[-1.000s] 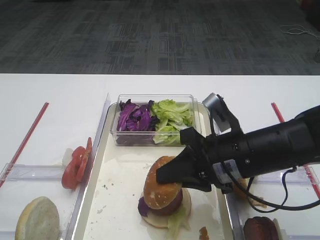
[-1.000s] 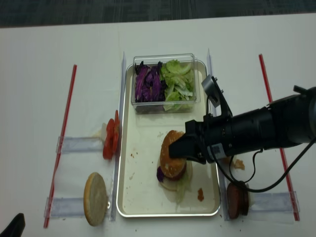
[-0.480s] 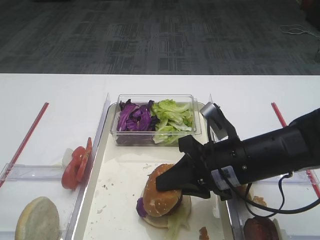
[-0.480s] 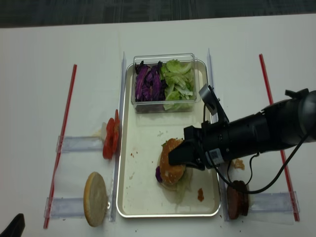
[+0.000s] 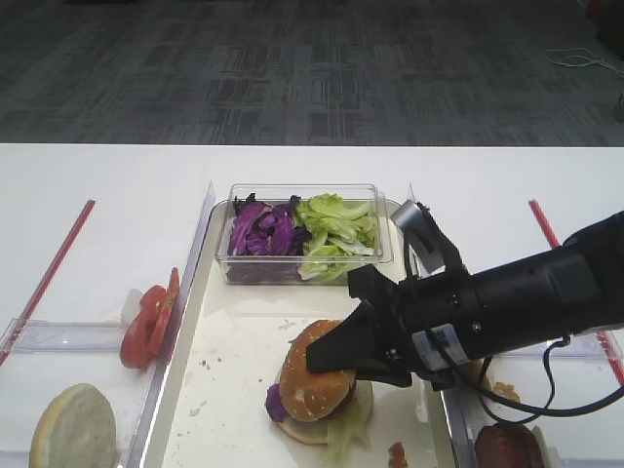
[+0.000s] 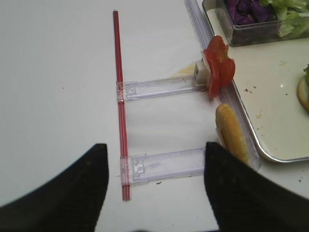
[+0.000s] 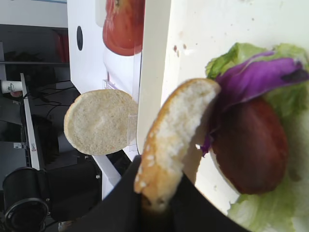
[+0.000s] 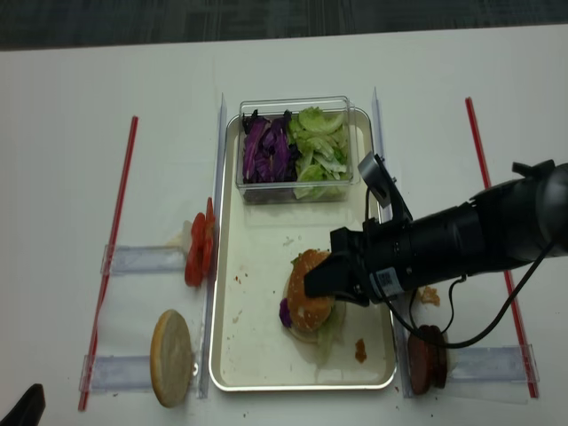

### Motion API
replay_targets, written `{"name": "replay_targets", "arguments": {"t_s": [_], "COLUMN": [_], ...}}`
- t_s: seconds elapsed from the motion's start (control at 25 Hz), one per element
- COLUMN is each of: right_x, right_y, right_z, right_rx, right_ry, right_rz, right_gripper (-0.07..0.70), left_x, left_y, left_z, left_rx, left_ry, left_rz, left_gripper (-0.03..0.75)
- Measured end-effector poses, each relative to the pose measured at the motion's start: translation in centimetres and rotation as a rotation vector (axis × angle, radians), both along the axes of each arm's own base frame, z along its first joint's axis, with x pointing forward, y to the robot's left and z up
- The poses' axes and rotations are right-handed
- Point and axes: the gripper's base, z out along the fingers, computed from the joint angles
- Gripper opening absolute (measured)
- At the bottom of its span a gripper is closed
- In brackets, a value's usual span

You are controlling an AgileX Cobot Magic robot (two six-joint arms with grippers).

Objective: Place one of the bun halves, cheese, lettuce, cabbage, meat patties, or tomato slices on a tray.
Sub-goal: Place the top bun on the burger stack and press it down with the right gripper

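Note:
My right gripper [image 5: 331, 353] [image 7: 157, 203] is shut on the edge of the sesame bun half [image 5: 312, 375] [image 7: 176, 140]. The bun is tilted, its far edge down against a stack on the cream tray [image 5: 234, 370]. That stack shows a dark meat patty [image 7: 251, 145], a purple cabbage strip [image 7: 251, 79] and lettuce [image 7: 260, 212]. From above, the bun [image 8: 308, 288] covers the stack at the tray's middle. My left gripper [image 6: 154, 183] hangs open over the white table, left of the tray, holding nothing.
A clear box at the tray's far end holds cabbage [image 5: 263, 229] and lettuce [image 5: 336, 229]. Tomato slices [image 5: 146, 317] and a pale bun half [image 5: 73, 424] stand left of the tray. Another meat patty [image 8: 426, 359] lies to its right. Red strips [image 8: 120, 231] border both sides.
My right gripper came down with the sesame bun, lowering it onto the stack. It has barely moved in the last half second.

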Motion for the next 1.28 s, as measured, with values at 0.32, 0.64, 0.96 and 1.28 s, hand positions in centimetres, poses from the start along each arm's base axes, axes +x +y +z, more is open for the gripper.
{"name": "replay_targets", "arguments": {"t_s": [0.32, 0.64, 0.96, 1.28], "right_x": [0.1, 0.1, 0.8, 1.3], "right_y": [0.0, -0.1, 0.3, 0.2], "right_z": [-0.1, -0.1, 0.5, 0.5], "right_rx": [-0.012, -0.015, -0.018, -0.111], "right_ry": [-0.005, -0.009, -0.036, -0.015], "right_rz": [-0.004, -0.006, 0.023, 0.080], "right_gripper": [0.159, 0.319, 0.421, 0.430], "left_x": [0.0, 0.0, 0.0, 0.0], "left_y": [0.0, 0.0, 0.0, 0.0], "left_z": [0.0, 0.0, 0.0, 0.0], "left_rx": [0.000, 0.000, 0.000, 0.000], "left_ry": [0.000, 0.000, 0.000, 0.000], "left_rz": [0.000, 0.000, 0.000, 0.000], "left_gripper": [0.412, 0.412, 0.412, 0.412]}}
